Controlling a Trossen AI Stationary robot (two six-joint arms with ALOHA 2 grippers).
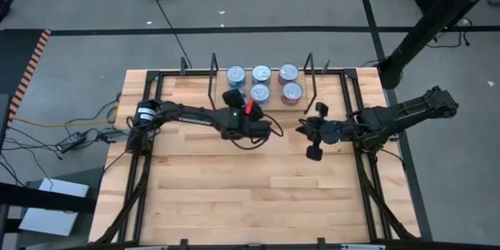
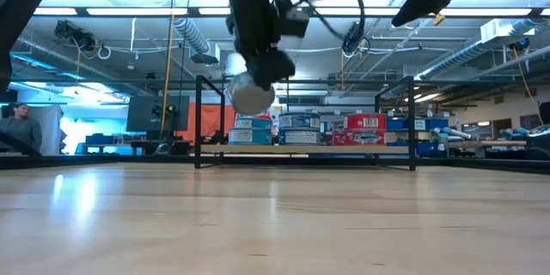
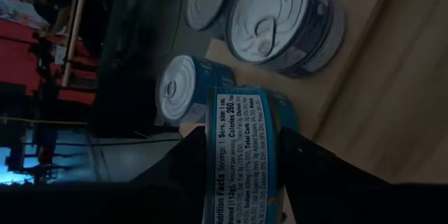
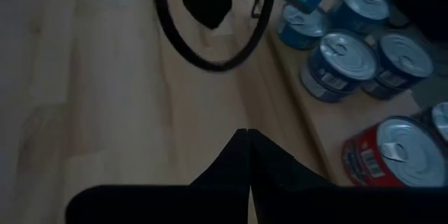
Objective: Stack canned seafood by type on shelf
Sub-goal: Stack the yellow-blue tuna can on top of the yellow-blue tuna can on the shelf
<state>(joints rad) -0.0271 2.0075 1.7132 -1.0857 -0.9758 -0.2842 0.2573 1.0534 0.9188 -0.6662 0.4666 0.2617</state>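
My left gripper [image 1: 237,100] hangs at the shelf's [image 1: 275,106] front left, shut on a blue-labelled tin [image 3: 241,157], which also shows in the low view [image 2: 252,94]. Several tins stand on the shelf board. Blue and teal ones sit at its left and middle [image 1: 235,74] [image 1: 261,73] [image 1: 260,92], and red ones at its right [image 1: 287,72] [image 1: 291,91]. The low view shows them in a row [image 2: 299,127]. My right gripper [image 1: 303,127] is shut on nothing, above the table just off the shelf's front right; its closed fingertips [image 4: 245,134] point across the bare wood. My left gripper pinches the blue tin between its two fingers [image 3: 178,175], one on each side of the printed label band [image 3: 241,133]. The fingers reach forward at a slant. The tin is tipped on edge, its silver face [image 2: 249,97] toward the table's near side, lifted clear above the shelf board.
Black wire uprights [image 1: 213,70] [image 1: 310,69] bound the shelf section. A black frame [image 2: 198,120] runs around the table. A loop of black cable [image 4: 203,49] hangs by the left arm. Bare wooden table [image 1: 250,187] stretches toward the near edge. A person sits far left in the room [image 2: 17,129].
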